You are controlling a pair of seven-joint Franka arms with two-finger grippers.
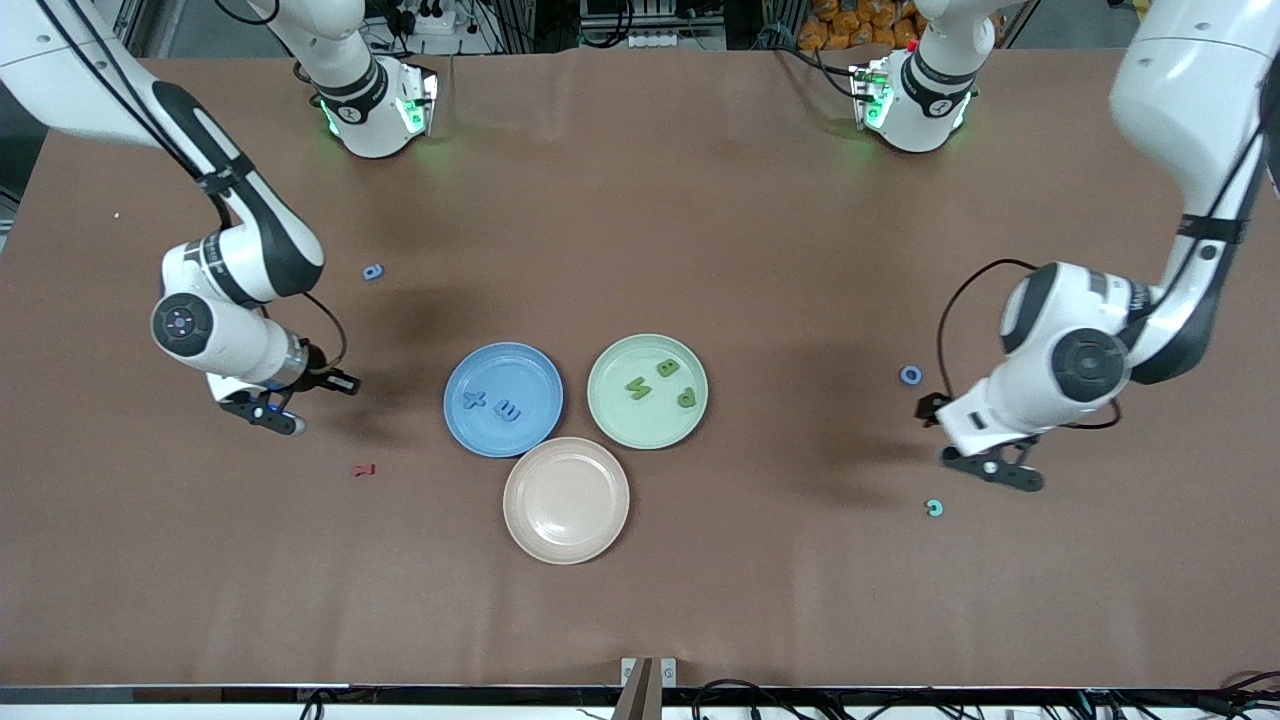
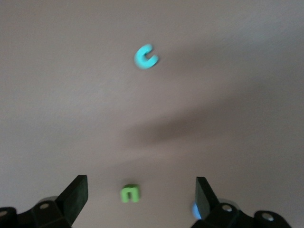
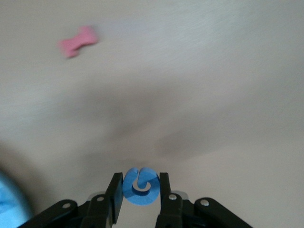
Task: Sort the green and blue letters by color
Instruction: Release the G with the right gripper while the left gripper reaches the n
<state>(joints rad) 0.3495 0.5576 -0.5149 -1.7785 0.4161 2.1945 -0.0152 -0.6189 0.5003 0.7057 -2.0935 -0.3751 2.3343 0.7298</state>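
right gripper (image 3: 138, 199): clamped on a blue letter (image 3: 140, 186), up over bare table toward the right arm's end, beside the blue plate.
left gripper (image 2: 141, 197): jaws wide apart, nothing between them, over bare table toward the left arm's end.
blue plate (image 1: 455, 420): holds two blue letters, an X-shape (image 1: 475, 401) and an E-shape (image 1: 509, 410), side by side, apart.
green plate (image 1: 610, 415): just beside the blue plate, toward the left arm's end; three green letters in it (image 1: 637, 387) (image 1: 668, 367) (image 1: 686, 398), none touching.
pink plate (image 1: 566, 500): nearer the camera than the other two, sitting between them, rims close.
loose blue letter (image 1: 373, 271): on the table farther from the camera than the right gripper, well apart from the plates.
blue ring (image 1: 910, 375): O-shaped, on the table near the left arm's wrist.
teal C (image 1: 934, 508): on the table near the left gripper, nearer the camera than the ring.
small green letter (image 2: 130, 193): on the table below the left gripper, seen in the left wrist view only.
red letter (image 1: 363, 469): on the table nearer the camera than the right gripper.
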